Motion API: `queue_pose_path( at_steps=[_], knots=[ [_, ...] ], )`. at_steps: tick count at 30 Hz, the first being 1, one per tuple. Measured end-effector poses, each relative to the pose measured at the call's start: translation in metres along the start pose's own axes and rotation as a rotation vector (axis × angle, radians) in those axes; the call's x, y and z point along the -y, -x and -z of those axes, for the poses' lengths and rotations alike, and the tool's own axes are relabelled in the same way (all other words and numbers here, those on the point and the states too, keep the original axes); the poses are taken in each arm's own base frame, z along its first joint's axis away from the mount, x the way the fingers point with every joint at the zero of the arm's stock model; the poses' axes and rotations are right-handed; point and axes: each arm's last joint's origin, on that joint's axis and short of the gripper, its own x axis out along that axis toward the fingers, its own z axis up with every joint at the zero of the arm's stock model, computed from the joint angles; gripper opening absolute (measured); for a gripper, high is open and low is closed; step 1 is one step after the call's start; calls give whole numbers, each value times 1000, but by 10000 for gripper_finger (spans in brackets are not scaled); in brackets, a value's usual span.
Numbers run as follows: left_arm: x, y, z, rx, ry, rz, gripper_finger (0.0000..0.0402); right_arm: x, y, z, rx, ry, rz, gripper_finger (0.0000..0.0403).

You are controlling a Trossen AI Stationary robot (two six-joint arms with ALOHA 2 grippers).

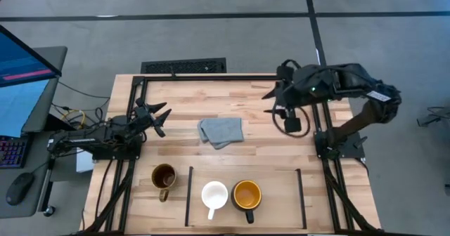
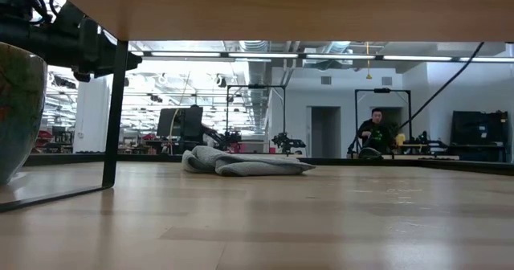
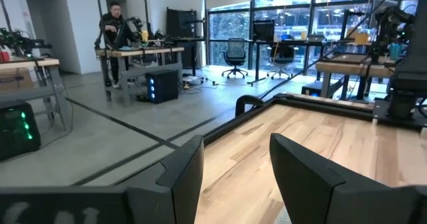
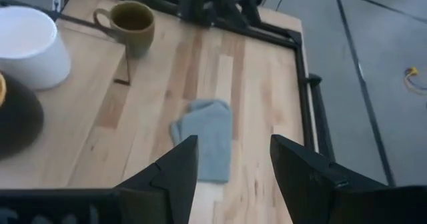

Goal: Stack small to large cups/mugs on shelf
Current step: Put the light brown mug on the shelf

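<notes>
The brownish-gold mug (image 1: 164, 178) stands on its base on the table, just left of the shelf's left black bar (image 1: 190, 196). It also shows in the right wrist view (image 4: 133, 24). The white mug (image 1: 214, 194) and the dark mug with the yellow-orange inside (image 1: 247, 194) stand side by side on the shelf (image 1: 281, 194) between the two bars. My left gripper (image 1: 158, 116) is open and empty over the table's left part. My right gripper (image 1: 275, 101) is open and empty, raised over the table's far right, facing the cloth.
A crumpled grey cloth (image 1: 221, 131) lies mid-table, between the two grippers and beyond the shelf. It also shows in the low view (image 2: 241, 164). A black metal frame (image 1: 211, 76) runs round the table's edges. The shelf's right third, beside the right bar (image 1: 301, 190), is bare wood. A person (image 3: 115, 34) stands in the room.
</notes>
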Motion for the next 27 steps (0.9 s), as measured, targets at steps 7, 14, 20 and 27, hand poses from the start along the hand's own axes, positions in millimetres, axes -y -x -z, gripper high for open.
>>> queue_pose_path(
  at_steps=[7, 14, 20, 27],
  knots=[
    [0, 0, 0, 0, 1, 0, 165, -13, 17, 60, 129, -58, 36, 210],
    [0, 0, 0, 0, 20, 3, 165, -40, 13, 130, 361, -53, 67, 210],
    [0, 0, 0, 0, 46, 4, 165, -59, -10, 184, 473, -41, 103, 210],
    [0, 0, 0, 0, 47, 4, 165, -75, -29, 231, 595, -51, 139, 210]
  ],
)
